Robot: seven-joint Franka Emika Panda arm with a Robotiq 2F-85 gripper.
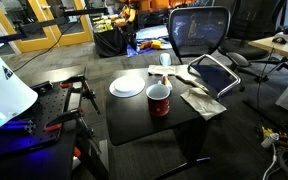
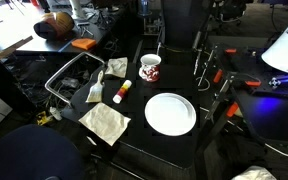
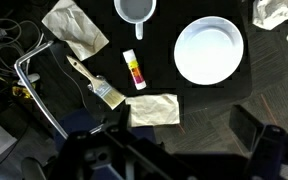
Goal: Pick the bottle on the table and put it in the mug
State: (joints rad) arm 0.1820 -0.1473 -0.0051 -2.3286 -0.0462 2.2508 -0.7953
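The small yellow and red bottle [image 3: 134, 70] lies on its side on the black table [image 3: 164, 72], between the dark red mug [image 3: 135, 9] and a pale cloth. Both exterior views also show the bottle [image 2: 122, 91] [image 1: 164, 72] and the upright, empty mug [image 2: 150, 67] [image 1: 159, 100]. In the wrist view my gripper [image 3: 184, 132] is open and empty. It is high above the table's edge, well short of the bottle. Its dark fingers show at the bottom of that view.
A white plate [image 3: 208, 50] sits next to the bottle. A paintbrush [image 3: 94, 83] and two crumpled cloths [image 3: 154, 109] [image 3: 76, 28] also lie on the table. A metal frame [image 3: 39, 90] stands by the table's side. An office chair [image 1: 199, 35] is behind it.
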